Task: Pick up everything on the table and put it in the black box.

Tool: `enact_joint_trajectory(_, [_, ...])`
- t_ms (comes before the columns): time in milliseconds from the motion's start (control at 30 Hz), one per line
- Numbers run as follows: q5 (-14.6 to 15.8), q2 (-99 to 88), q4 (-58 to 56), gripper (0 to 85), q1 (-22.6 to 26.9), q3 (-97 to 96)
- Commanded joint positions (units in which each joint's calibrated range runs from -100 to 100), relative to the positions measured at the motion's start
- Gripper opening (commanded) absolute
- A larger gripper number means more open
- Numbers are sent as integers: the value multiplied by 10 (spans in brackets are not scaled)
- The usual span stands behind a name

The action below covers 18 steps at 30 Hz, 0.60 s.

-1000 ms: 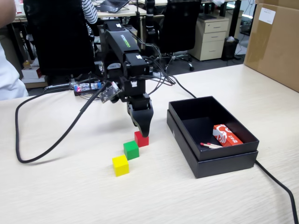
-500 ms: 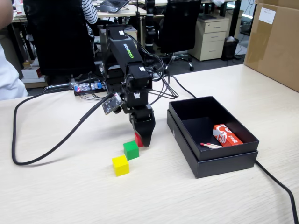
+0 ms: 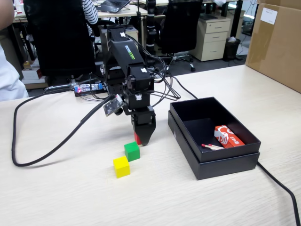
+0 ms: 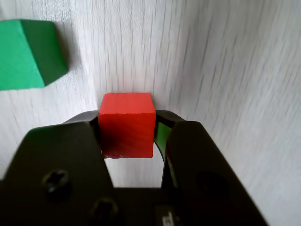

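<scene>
My gripper (image 3: 141,137) points down at the table (image 3: 66,193) and is shut on the red cube (image 3: 137,138). In the wrist view the red cube (image 4: 127,129) sits squeezed between the two black jaws of the gripper (image 4: 128,117), low over the pale table (image 4: 225,70). I cannot tell whether the cube still touches the table. The green cube (image 3: 132,151) lies just in front of the gripper and shows at the top left of the wrist view (image 4: 28,54). The yellow cube (image 3: 121,166) lies next to it, nearer the camera. The black box (image 3: 225,162) stands open to the right.
A red-and-white packet (image 3: 229,136) and a thin red-tipped stick (image 3: 212,147) lie inside the box. A brown cardboard carton (image 3: 277,42) stands at the back right. A black cable (image 3: 35,162) loops over the table's left; another runs off at the right (image 3: 282,188).
</scene>
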Motion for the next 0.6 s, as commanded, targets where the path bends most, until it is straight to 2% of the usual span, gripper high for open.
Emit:
enact_joint_trajectory(0, [11,-133,-8,11,16,21])
enact_joint_trajectory(133, [28,-248,-10,11,49,35])
enact_joint_trajectory(167, [34,-275,-24,11,76,86])
enact_joint_trajectory(233, [35,-279,-31,11,92,111])
enact_joint_trajectory(267, [39,-269,-32,11,118,149])
enact_joint_trajectory(333, [46,-226,-32,11,138,193])
enact_joint_trajectory(567, [51,-80,-32,12,153,255])
